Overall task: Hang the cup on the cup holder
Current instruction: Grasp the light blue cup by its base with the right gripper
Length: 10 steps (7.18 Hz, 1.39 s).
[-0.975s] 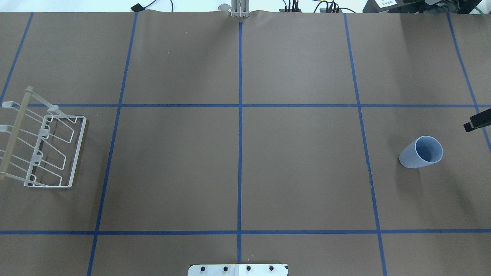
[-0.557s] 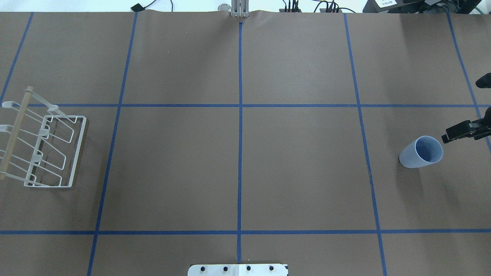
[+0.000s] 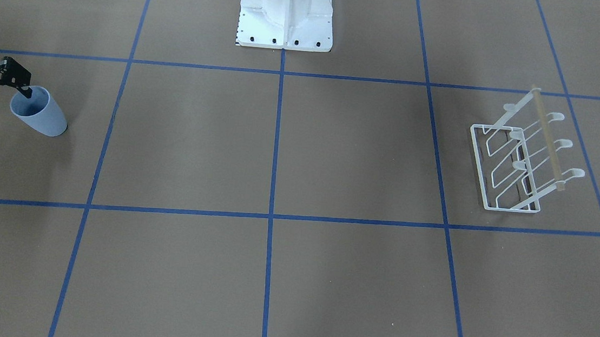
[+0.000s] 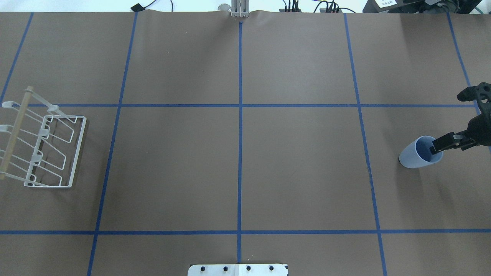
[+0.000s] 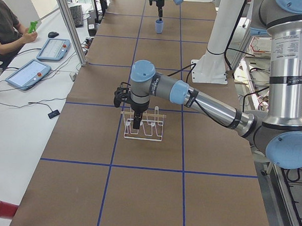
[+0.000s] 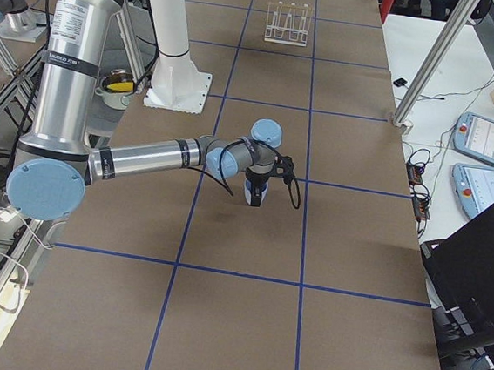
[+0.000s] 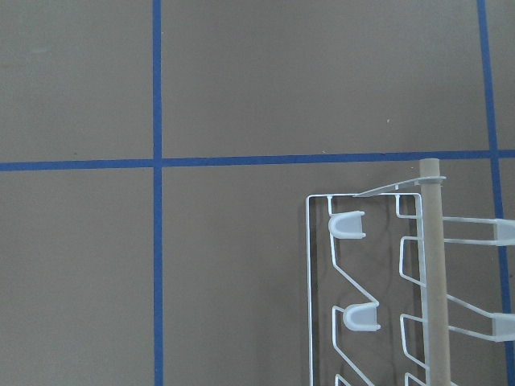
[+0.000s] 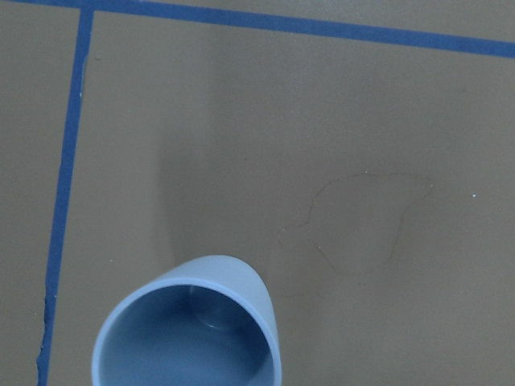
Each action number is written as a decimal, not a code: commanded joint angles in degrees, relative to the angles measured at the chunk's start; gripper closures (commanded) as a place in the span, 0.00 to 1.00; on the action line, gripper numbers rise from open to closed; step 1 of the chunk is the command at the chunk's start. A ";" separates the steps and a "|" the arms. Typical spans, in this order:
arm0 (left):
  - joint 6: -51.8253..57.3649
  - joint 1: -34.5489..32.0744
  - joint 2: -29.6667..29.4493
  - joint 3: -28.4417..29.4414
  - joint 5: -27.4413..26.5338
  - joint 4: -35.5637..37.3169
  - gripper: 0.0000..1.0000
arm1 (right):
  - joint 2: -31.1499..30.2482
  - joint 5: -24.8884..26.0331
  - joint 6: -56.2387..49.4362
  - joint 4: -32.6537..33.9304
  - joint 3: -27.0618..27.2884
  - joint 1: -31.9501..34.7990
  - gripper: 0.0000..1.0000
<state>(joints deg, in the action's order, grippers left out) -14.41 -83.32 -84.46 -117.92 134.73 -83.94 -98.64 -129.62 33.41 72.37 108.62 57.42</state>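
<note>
The light-blue cup stands upright at the table's right side, mouth up, and also shows in the front view and the right wrist view. My right gripper hangs over it and looks open. One fingertip is at the cup's rim over its mouth. The white wire cup holder stands at the far left, with nothing on its prongs. My left gripper hovers by the holder. It is open. Its wrist view shows the beige rod.
The robot's white base plate sits at the near edge in the middle. Blue tape lines grid the brown table. An operator and tablets are beyond the far long edge, and a laptop is there too.
My right gripper has come in from the right edge and moved left onto the cup, so its fingertip now overlaps the rim. The cup and the holder have not moved.
</note>
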 commanded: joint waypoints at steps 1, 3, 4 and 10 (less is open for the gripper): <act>-0.09 0.00 0.00 -0.12 0.09 0.00 0.02 | 0.72 0.42 -0.10 -0.30 -0.95 -0.90 0.21; 0.00 0.00 0.00 -0.29 0.09 0.00 0.02 | 0.90 0.86 -0.02 -0.30 -1.57 -0.99 0.71; 0.00 -0.09 0.00 -0.38 0.09 0.00 0.02 | 0.99 0.77 -0.10 -0.30 -1.57 -0.99 0.97; -0.87 0.35 -2.53 -0.39 7.09 0.09 0.02 | 1.16 -16.23 2.94 -6.34 2.91 10.77 1.00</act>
<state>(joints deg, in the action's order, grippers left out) -14.73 -83.20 -85.18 -118.71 138.27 -83.98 -98.00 -139.83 34.05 69.03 111.60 65.08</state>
